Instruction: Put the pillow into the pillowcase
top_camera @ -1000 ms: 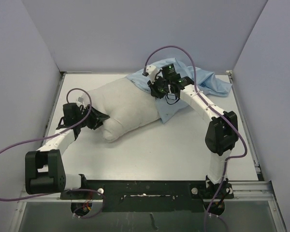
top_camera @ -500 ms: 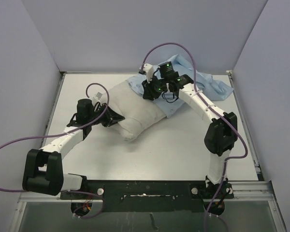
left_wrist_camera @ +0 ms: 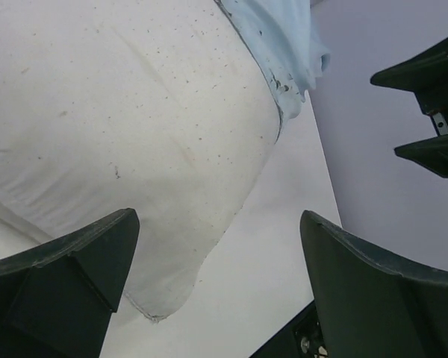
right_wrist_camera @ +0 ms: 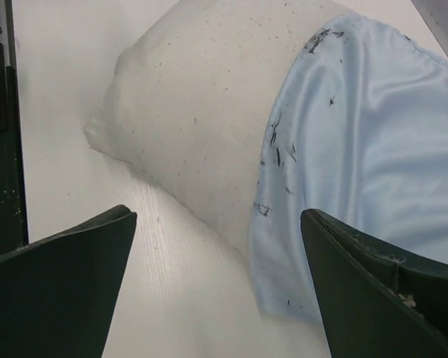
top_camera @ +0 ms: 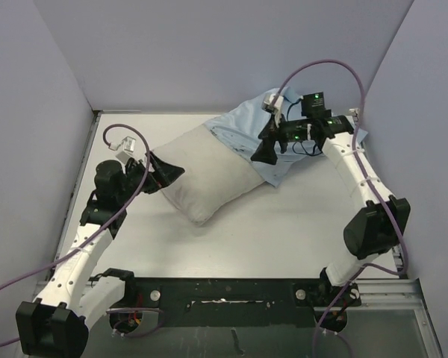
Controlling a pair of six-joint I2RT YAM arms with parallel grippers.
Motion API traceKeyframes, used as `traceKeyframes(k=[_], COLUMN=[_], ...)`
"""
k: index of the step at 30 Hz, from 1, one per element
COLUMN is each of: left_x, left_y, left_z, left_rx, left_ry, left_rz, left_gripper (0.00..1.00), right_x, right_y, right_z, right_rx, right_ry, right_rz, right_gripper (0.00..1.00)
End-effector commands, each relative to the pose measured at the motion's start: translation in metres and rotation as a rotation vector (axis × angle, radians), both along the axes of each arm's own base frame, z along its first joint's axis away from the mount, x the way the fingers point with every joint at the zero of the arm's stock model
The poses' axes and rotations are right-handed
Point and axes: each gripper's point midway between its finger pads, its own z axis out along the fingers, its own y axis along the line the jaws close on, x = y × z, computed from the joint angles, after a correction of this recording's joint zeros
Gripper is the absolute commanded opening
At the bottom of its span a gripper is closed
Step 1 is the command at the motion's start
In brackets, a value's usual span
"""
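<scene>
The pillow point(top_camera: 207, 185) had only its far end inside the pillowcase point(top_camera: 243, 123); the rest lay bare on the surface point(top_camera: 284, 220). The left gripper point(top_camera: 170, 173) and right gripper point(top_camera: 263, 152) gaped empty.

No text, label, brand, number or sign can be read in any view. The dark flecks along the hem of the pillowcase point(right_wrist_camera: 358, 134), ahead of the right tool, are too irregular to read as print.

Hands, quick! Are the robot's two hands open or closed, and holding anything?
Left hand: open, holding nothing.
Right hand: open, holding nothing.
</scene>
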Motion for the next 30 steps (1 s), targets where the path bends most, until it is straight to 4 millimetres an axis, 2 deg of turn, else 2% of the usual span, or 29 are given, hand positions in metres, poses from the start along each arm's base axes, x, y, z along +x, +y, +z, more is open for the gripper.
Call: traceKeyframes(k=[1, 3, 6, 8, 11, 13, 15, 22, 25, 30], left_x=[0.004, 0.001, -0.006, -0.008, -0.011, -0.009, -0.007, 0.002, 0.001, -0.014], left_y=[-0.002, -0.012, -0.037, -0.055, -0.082, -0.096, -0.107, -0.129, -0.135, -0.153], left_z=[0.022, 0.036, 0.041, 0.040, 0.036, 0.033, 0.031, 0.055, 0.048, 0.019], left_rx=[0.066, 0.175, 0.373, 0.465, 0.567, 0.616, 0.632, 0.503, 0.548, 0.804], left_ry=[-0.079, -0.108, -0.183, -0.222, -0.260, -0.273, -0.274, -0.393, -0.377, -0.391], left_rz=[-0.014, -0.035, -0.072, -0.096, -0.154, -0.187, -0.218, -0.238, -0.279, -0.400], left_gripper=[0.86, 0.84, 0.85, 0.86, 0.88, 0.89, 0.89, 0.87, 0.85, 0.85], right_x=[-0.022, -0.030, -0.041, -0.046, -0.042, -0.047, -0.052, -0.054, -0.055, -0.054], right_y=[-0.032, -0.042, -0.051, -0.056, -0.067, -0.068, -0.068, -0.071, -0.071, -0.071], right_z=[0.001, -0.005, -0.021, -0.028, -0.041, -0.040, -0.037, -0.044, -0.045, -0.046], right_rx=[0.152, 0.185, 0.165, 0.165, 0.185, 0.237, 0.239, 0.235, 0.237, 0.235], right_ry=[0.069, 0.099, 0.116, 0.146, 0.310, 0.323, 0.271, 0.264, 0.268, 0.265], right_rz=[0.032, 0.016, -0.010, -0.034, -0.189, -0.159, -0.127, -0.144, -0.146, -0.145], right_gripper=[0.98, 0.98, 0.98, 0.98, 0.98, 0.98, 0.98, 0.98, 0.98, 0.98])
